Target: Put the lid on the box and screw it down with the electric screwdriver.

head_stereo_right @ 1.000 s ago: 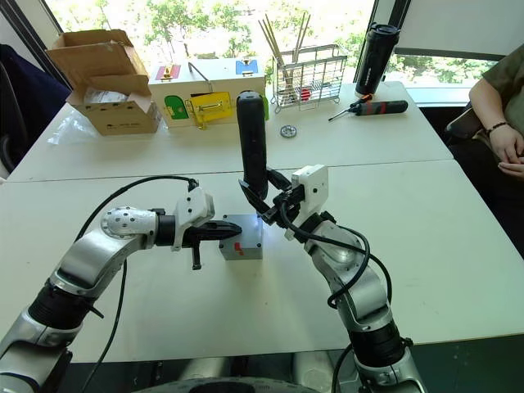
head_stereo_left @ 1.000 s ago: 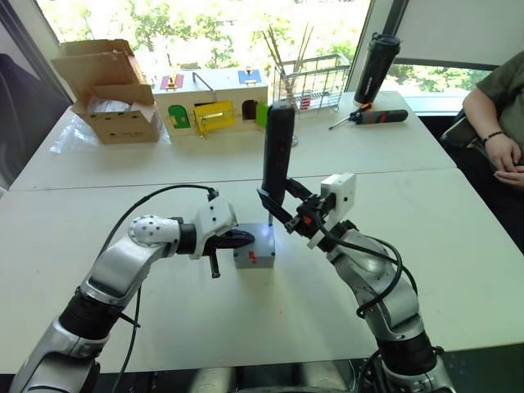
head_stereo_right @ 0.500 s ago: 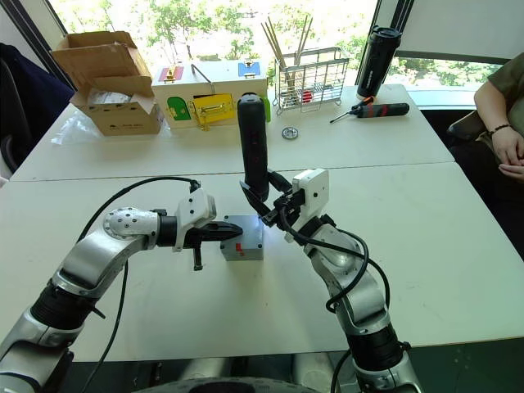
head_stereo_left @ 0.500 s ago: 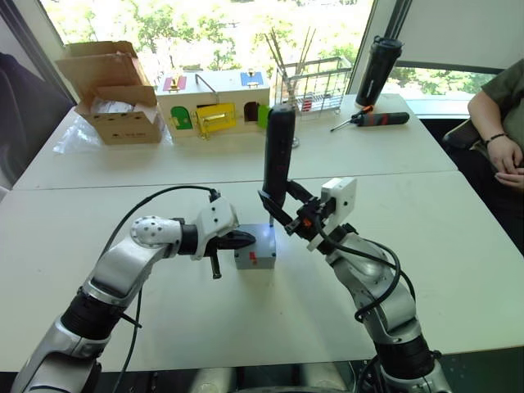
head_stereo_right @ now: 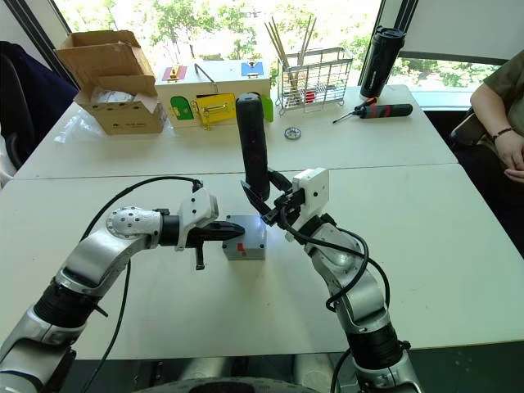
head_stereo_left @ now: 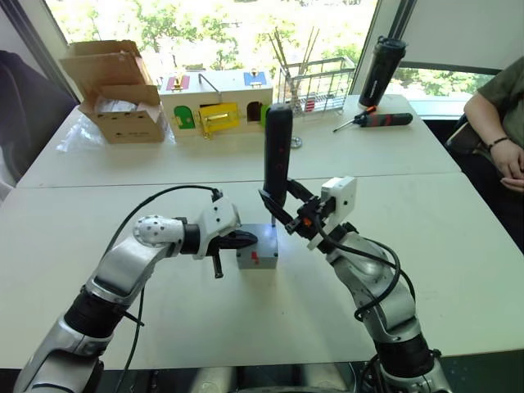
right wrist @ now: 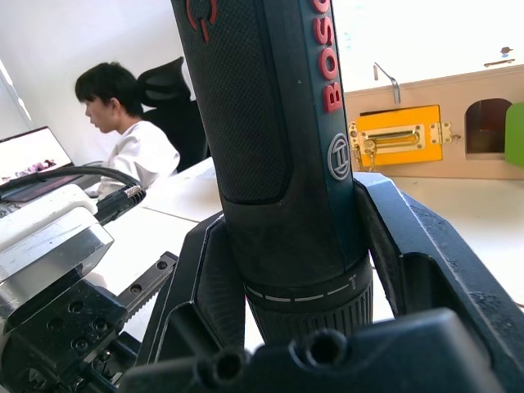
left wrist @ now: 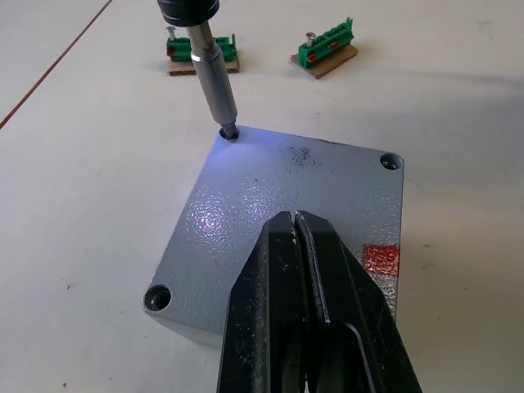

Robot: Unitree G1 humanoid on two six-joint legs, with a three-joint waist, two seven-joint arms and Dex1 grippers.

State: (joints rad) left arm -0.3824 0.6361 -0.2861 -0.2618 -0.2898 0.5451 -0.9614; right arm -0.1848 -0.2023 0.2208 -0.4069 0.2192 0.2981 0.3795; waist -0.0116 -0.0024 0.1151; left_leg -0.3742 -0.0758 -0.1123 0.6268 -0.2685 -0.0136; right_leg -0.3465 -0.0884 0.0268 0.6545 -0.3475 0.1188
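Note:
The grey box stands mid-table with the lid lying flat on top of it, and a red mark shows on its side. My right gripper is shut on the black electric screwdriver, holding it upright. The metal bit sits in one corner hole of the lid, lit by a bluish glow. My left gripper is shut, and its fingertips rest on the lid's top from the left side of the box.
Along the far table stand a cardboard box, a colourful wooden latch box, a wire basket, a tall black bottle and a hand screwdriver. Two green terminal blocks lie to the right of the box. A person sits at the right.
The whole picture has shifted slightly with the camera. Both grippers, the screwdriver and the box hold the same pose.

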